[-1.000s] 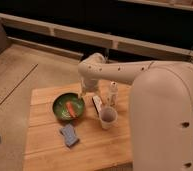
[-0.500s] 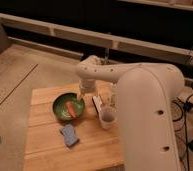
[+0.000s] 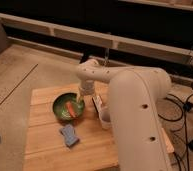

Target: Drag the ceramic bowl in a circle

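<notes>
The gripper (image 3: 81, 103) hangs right at the edge of the green ceramic bowl (image 3: 61, 106); most of the bowl sits to its left on the wooden tabletop (image 3: 42, 147); I cannot tell if the gripper is gripping it; a pale cup (image 3: 106, 120) stands near its other side.

A blue sponge (image 3: 69, 135) lies near the front middle of the wooden table (image 3: 45, 150). A pale plastic cup (image 3: 106, 119) stands right of the table's middle, with a small white packet (image 3: 97, 104) just behind it. My gripper (image 3: 81, 103) hangs over the table's back part, and black cables (image 3: 189, 107) trail on the floor to the table's right.
</notes>
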{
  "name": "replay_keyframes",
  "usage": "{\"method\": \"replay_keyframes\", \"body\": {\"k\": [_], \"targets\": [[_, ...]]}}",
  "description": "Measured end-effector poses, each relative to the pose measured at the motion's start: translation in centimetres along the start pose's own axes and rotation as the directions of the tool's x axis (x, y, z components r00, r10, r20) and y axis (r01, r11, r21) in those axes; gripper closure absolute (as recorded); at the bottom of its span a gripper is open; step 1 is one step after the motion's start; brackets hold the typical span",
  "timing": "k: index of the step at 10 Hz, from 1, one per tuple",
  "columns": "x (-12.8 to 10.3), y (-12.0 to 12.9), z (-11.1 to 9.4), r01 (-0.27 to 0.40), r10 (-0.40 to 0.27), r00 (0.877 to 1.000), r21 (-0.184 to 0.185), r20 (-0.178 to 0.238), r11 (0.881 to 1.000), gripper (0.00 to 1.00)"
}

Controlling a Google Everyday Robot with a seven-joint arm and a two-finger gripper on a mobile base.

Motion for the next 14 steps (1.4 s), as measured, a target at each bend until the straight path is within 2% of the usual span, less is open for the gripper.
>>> {"method": "replay_keyframes", "body": {"k": [4,5,7,10,11,12,14], "targets": [[-0.9,0.9,1.0,0.024,-0.024,1.0,-0.023,0.0,0.999,0.91],[-1.0,1.0,0.9,0.025,-0.025,1.0,-0.028,0.003,0.999,0.98],[-0.6,0.5,0.2,0.014,-0.014,1.0,-0.018,0.007,1.0,1.0],[2.1,-3.9,-1.6,-0.036,0.039,0.999,0.093,-0.024,0.995,1.0],[2.9,-6.0,-2.3,-0.057,0.063,0.997,0.145,-0.035,0.988,1.0],[3.3,-7.4,-2.7,-0.072,0.08,0.996,0.183,-0.041,0.981,1.0],[2.6,-8.4,-2.4,-0.081,0.092,0.995,0.215,-0.041,0.973,1.0]]}}
